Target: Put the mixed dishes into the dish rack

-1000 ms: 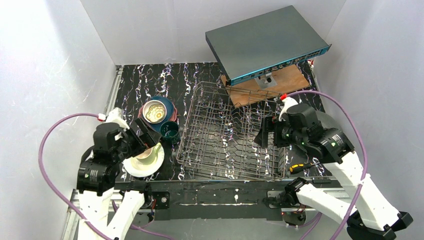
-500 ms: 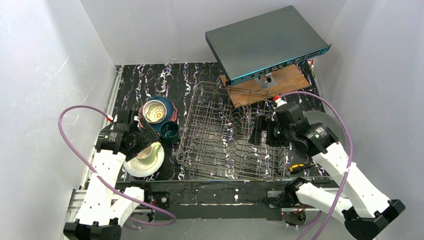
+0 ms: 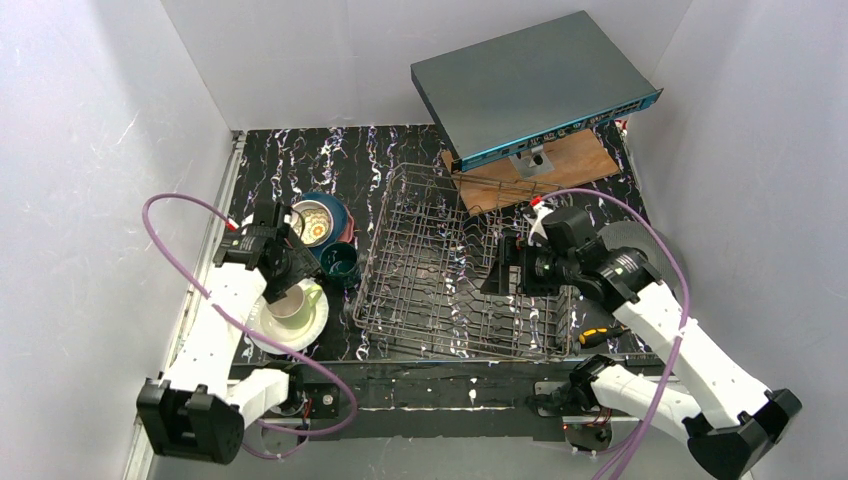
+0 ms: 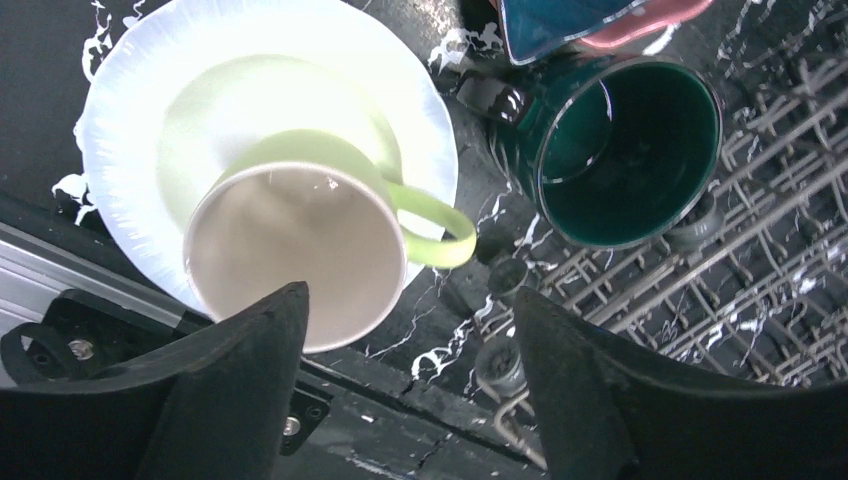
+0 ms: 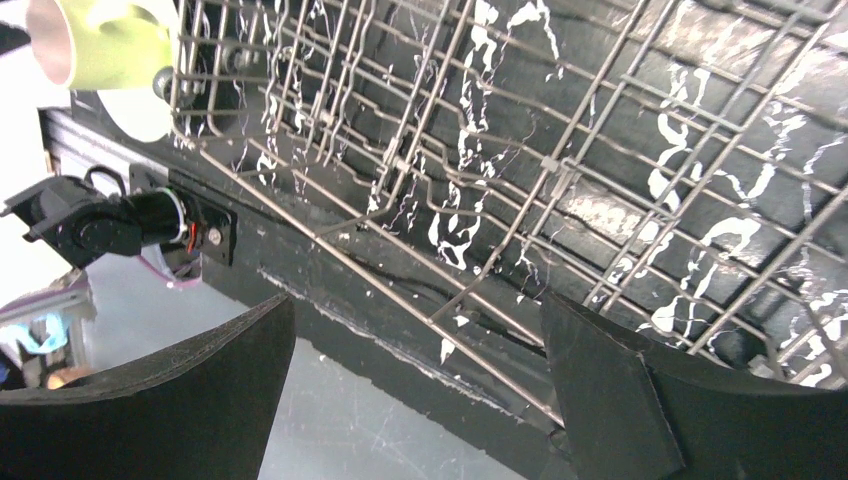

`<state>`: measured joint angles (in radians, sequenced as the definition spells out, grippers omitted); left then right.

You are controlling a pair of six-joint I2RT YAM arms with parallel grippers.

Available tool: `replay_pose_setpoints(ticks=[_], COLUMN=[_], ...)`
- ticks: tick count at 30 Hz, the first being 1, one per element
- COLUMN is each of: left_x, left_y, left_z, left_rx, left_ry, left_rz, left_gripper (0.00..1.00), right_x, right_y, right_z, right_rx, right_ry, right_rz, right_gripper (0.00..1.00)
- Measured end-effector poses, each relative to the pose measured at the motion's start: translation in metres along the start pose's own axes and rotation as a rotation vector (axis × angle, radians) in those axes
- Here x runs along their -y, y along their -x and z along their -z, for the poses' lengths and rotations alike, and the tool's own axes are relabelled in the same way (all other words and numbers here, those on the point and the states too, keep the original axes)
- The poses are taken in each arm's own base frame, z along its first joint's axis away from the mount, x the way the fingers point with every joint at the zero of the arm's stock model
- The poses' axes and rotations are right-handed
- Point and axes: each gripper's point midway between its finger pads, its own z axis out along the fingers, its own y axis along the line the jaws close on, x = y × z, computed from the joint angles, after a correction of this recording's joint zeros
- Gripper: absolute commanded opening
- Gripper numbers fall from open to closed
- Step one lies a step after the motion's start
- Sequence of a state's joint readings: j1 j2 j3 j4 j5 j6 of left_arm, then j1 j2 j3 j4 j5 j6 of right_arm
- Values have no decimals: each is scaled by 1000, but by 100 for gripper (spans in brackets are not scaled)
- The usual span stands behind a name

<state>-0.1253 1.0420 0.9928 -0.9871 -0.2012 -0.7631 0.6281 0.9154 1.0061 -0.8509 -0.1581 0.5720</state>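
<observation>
**Loading not yet begun: dish rack bare, crockery waiting on the left**

Viewed from above: large grey wire dish rack [image 3: 455, 353] in the middle of the black marbled tabletop [image 3: 300, 160], with no crockery visible between its tines. Appears to be the very start of the job, with every visible dish left to load.

To the left of the rack, all the crockery in view. Nearest the rack, a dark teal mug [image 3: 340, 265], upright on the tabletop just beside the rack's left edge, nothing inside. Behind it, a stack of plates [image 3: 315, 222], blue over pink, with a pale patterned piece on top. In front, a light green mug [image 3: 293, 302], upright and empty, sitting on a white scalloped plate [image 3: 258, 335], handle turned toward the rack.

Left hand [image 4: 410, 295] directly above the green mug, fingers spread wide, gripping nothing; probably lining up to take this mug first. Right hand [image 5: 418, 300] over the rack's right side, near its front rim, likewise spread open and holding nothing.

Beyond the rack, a flat grey box with a blue edge [image 3: 530, 80] propped on a wooden board [image 3: 575, 160]; not part of the load.
</observation>
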Motion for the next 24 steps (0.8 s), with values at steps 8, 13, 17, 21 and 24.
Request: replay_pose_setpoints(ticks=[8, 13, 17, 21, 24], left_x=[-5, -9, -13, -14, -17], left_y=[15, 14, 8, 4, 0], left_z=[-26, -33, -41, -49, -54], left_rx=[24, 40, 19, 2, -10], left_ry=[110, 122, 142, 157, 169], left_rz=[11, 16, 10, 4, -1], left_gripper=[44, 44, 43, 42, 42], right_x=[-12, -16, -16, -15, -13], right_y=[0, 2, 1, -1, -3], right_z=[-1, 1, 1, -1, -4], right_rx=[-16, 1, -5, -8, -12], right_ry=[64, 84, 90, 90, 87], right_rz=[6, 11, 11, 11, 9], right_gripper=[100, 100, 100, 100, 100])
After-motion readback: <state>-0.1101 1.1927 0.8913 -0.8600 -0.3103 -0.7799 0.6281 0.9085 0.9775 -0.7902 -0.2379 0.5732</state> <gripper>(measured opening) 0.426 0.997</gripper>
